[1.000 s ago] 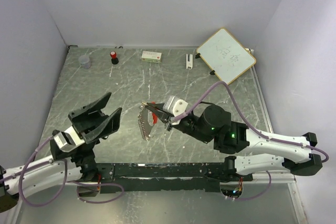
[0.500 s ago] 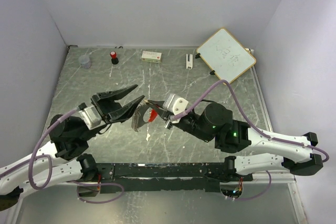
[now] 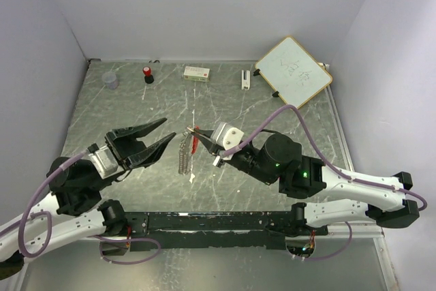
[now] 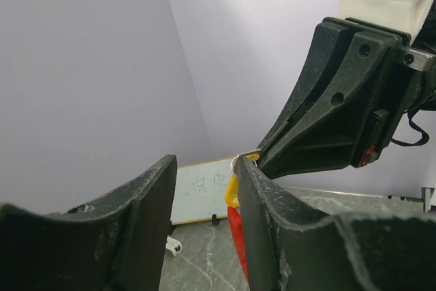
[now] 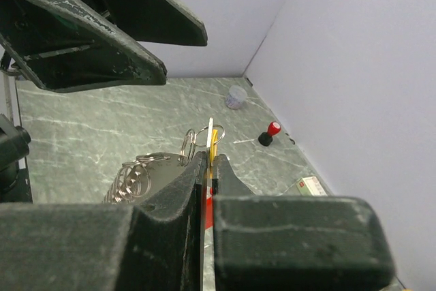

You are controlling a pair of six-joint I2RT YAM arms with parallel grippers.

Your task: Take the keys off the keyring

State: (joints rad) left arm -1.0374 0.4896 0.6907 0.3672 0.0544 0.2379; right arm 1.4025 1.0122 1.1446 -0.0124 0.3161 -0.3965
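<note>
Right gripper (image 3: 198, 138) is clamped on the keys (image 4: 232, 192), holding the bunch above the table (image 3: 286, 110). The keyring (image 3: 184, 158) dangles below. Left gripper (image 3: 165, 130) is parted, empty, just beside. I should grip the ring itself, then pull gently.

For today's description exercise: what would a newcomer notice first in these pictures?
At mid-table, the right gripper is shut on the red and yellow keys, the silvery keyring hanging from them. The left gripper, open, points at it from the left. A whiteboard stands at the far right.
</note>
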